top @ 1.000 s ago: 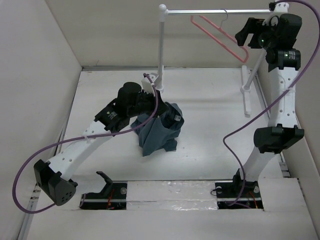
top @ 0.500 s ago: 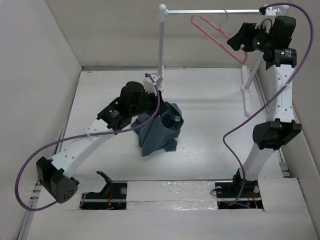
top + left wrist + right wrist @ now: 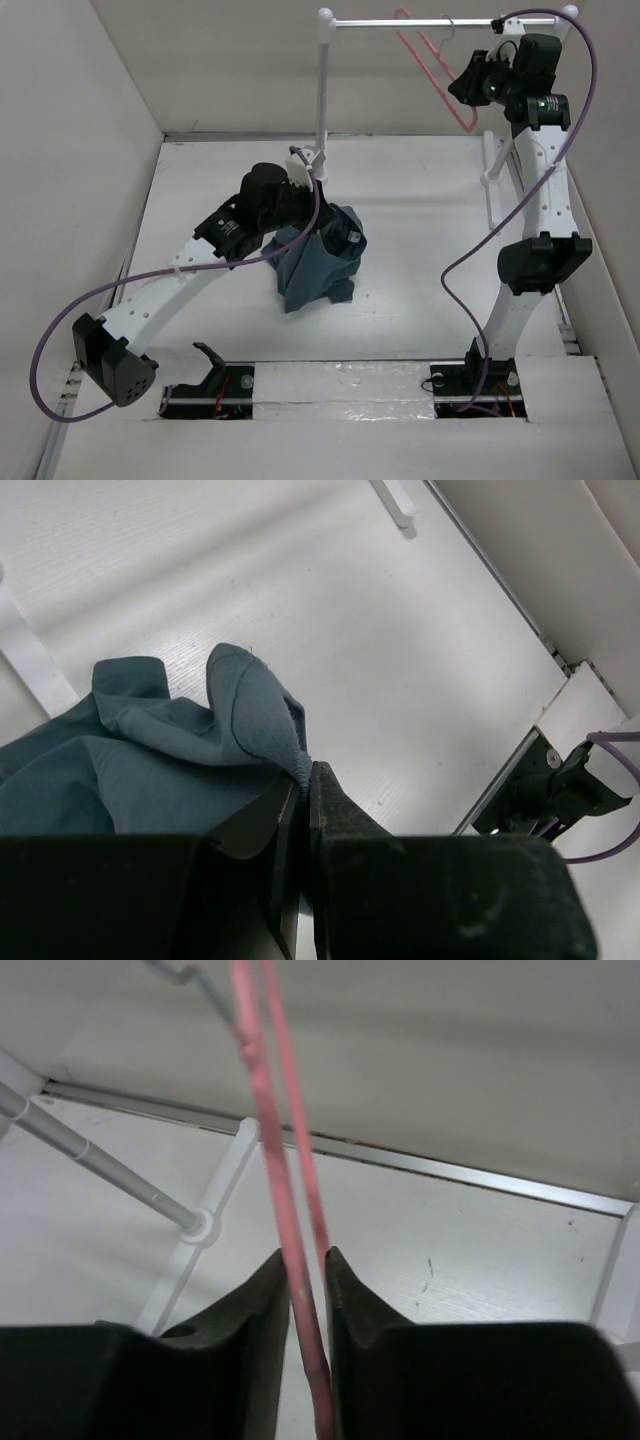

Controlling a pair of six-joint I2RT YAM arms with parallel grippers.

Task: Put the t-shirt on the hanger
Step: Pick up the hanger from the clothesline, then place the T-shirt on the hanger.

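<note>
The dark blue-grey t-shirt (image 3: pixel 318 262) (image 3: pixel 338 236) hangs in a bunched heap at mid-table, lifted at its top by my left gripper. In the left wrist view the left gripper (image 3: pixel 305 775) is shut on a hem of the t-shirt (image 3: pixel 150 750). The salmon-pink hanger (image 3: pixel 437 72) hangs tilted from the rack bar by its silver hook (image 3: pixel 450 26). My right gripper (image 3: pixel 463 86) is up at the hanger's lower right part. In the right wrist view the right gripper (image 3: pixel 307 1260) has its jaws pressed on the hanger's (image 3: pixel 262 1090) two thin bars.
The white clothes rack stands at the back: a post (image 3: pixel 323 90), a metal bar (image 3: pixel 400 24) and a foot (image 3: pixel 492 190) at the right. One of the rack's posts (image 3: pixel 90 1155) also shows in the right wrist view. White walls enclose the table on three sides.
The right gripper has moved left and down along the hanger and closed its jaws on it. The hanger has swung left and tilted. The left arm and t-shirt have barely moved.
</note>
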